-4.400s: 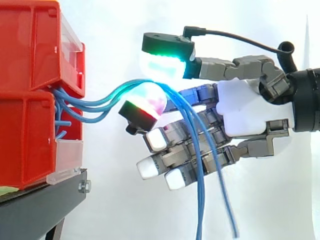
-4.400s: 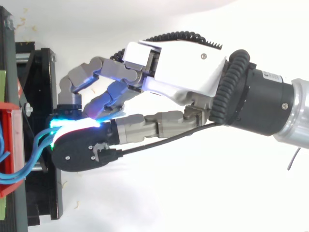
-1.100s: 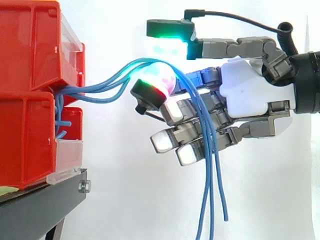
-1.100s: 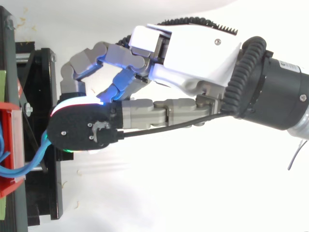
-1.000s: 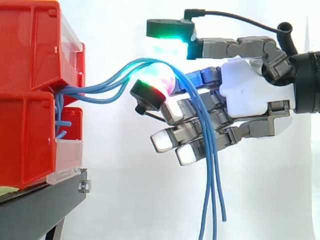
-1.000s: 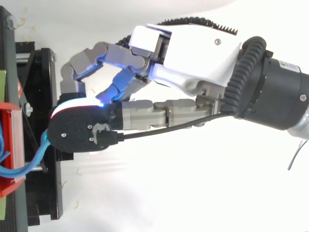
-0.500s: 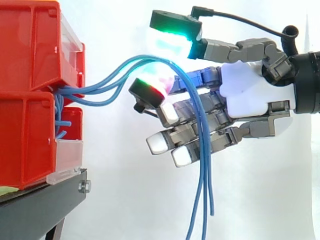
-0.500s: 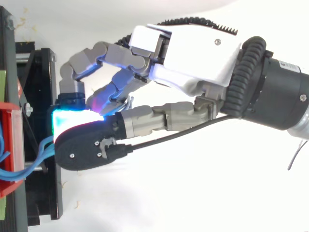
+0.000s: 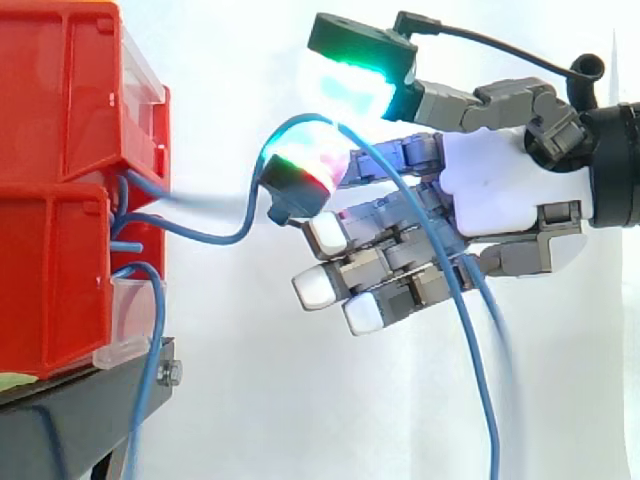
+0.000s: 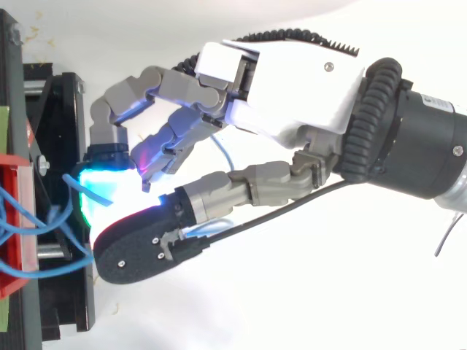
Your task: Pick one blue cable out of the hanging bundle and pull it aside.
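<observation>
One blue cable [image 9: 486, 405] runs out of the stacked red bins [image 9: 60, 100], dips, climbs over a red-glowing fingertip [image 9: 300, 165] and falls down across the hand [image 9: 490, 190]. The thumb, its pad [image 9: 350, 85] glowing green, stands lifted just above that fingertip and apart from it. The other fingers reach towards the bins, nearly straight. Another blue cable hangs blurred from under the fingers near the palm; one [image 9: 152, 340] hangs in a loop close to the lower bin, and another streaks blurred near the bins. From above, the hand [image 10: 292, 80] has its thumb swung out sideways, and loose blue cables [image 10: 66, 226] loop by the bins.
The red bins sit on a black stand [image 9: 80, 420] at the left edge. The arm enters from the right. A white curtain hangs behind everything, and open space lies below the hand.
The thumb has lifted and swung away from the finger. Most of the blue cables have slipped off the hand and dropped back to the bins; one stays over the fingertip.
</observation>
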Controlling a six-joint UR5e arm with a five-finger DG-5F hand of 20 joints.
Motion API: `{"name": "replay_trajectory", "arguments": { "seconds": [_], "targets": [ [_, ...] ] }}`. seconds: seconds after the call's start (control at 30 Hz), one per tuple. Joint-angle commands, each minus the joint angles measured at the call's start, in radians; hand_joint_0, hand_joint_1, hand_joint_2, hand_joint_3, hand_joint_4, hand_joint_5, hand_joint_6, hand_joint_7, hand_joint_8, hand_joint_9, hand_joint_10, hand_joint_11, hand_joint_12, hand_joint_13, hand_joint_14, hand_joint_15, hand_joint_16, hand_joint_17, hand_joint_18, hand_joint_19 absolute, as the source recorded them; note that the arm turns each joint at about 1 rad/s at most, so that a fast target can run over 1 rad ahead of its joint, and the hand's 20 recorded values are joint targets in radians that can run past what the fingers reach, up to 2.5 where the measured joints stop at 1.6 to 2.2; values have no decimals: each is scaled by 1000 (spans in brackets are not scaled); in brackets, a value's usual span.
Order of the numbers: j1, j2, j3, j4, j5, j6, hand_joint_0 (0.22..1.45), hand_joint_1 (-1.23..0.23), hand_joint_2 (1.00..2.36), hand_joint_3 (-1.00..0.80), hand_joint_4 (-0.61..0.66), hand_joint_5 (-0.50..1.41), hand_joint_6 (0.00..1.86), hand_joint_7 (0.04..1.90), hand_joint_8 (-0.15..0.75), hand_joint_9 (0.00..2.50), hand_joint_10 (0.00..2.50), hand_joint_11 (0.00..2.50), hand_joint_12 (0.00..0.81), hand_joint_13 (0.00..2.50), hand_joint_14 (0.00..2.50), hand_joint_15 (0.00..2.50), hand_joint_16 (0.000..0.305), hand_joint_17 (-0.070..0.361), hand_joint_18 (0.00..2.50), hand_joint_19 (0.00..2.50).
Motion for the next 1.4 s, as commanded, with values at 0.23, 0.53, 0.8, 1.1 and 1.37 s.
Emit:
{"name": "replay_trajectory", "arguments": {
  "seconds": [0.23,0.53,0.8,1.1,1.37],
  "targets": [
    [2,0,0,0,1,0,609,-930,1000,-500,48,-146,912,1081,280,876,25,762,380,763,20,559,47,105,714,524],
    [2,0,0,3,1,0,522,-653,1000,-500,87,-129,896,1104,313,938,23,760,414,792,19,554,51,114,752,552],
    [2,0,-1,0,1,0,372,-628,1000,-500,118,-128,891,1019,371,969,17,753,479,836,16,556,65,147,855,536],
    [2,0,0,5,-1,0,511,-603,1005,-438,92,-135,880,1082,316,923,21,756,414,767,19,568,52,117,723,584],
    [2,-2,0,3,1,0,535,-632,1017,-189,91,-137,891,1161,318,929,23,758,412,779,19,568,51,115,725,579]
  ]
}}
